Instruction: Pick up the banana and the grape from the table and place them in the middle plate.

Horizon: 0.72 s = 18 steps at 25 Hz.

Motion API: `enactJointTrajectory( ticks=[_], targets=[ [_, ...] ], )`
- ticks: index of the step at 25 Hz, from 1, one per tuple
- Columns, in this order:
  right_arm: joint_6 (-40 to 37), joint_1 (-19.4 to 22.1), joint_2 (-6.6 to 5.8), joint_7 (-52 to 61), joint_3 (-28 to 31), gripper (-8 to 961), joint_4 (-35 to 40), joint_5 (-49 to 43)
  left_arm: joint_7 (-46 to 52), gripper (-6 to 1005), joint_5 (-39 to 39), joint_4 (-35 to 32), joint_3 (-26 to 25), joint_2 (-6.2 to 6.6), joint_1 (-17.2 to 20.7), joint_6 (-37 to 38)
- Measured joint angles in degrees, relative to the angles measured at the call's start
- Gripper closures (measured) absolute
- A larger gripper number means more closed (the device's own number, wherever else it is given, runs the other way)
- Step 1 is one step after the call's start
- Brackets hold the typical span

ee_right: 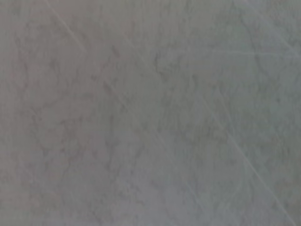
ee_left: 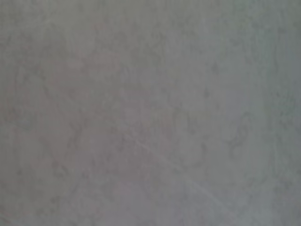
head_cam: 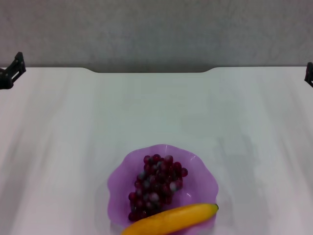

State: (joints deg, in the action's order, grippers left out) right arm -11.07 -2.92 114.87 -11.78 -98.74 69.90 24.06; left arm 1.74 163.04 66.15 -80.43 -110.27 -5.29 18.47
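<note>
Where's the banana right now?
Head view: the banana lies across the near rim of the purple plate, just in front of the grapes.

Banana point(head_cam: 171, 219), middle plate point(head_cam: 117, 181) cut by head view's bottom edge; wrist views seemingly blank.

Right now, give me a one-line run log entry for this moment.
grape bunch: in purple plate | banana: across plate's near rim | left gripper: parked far left | right gripper: parked far right
</note>
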Motion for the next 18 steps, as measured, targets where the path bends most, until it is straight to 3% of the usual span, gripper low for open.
enactJointTrajectory(
  ticks=[18],
  targets=[
    [0.0, -0.4, 0.0, 0.0, -0.3, 134, -0.2, 0.0, -2.4, 129, 0.0, 0.8, -0.9, -1.18, -0.2, -2.0]
  ],
)
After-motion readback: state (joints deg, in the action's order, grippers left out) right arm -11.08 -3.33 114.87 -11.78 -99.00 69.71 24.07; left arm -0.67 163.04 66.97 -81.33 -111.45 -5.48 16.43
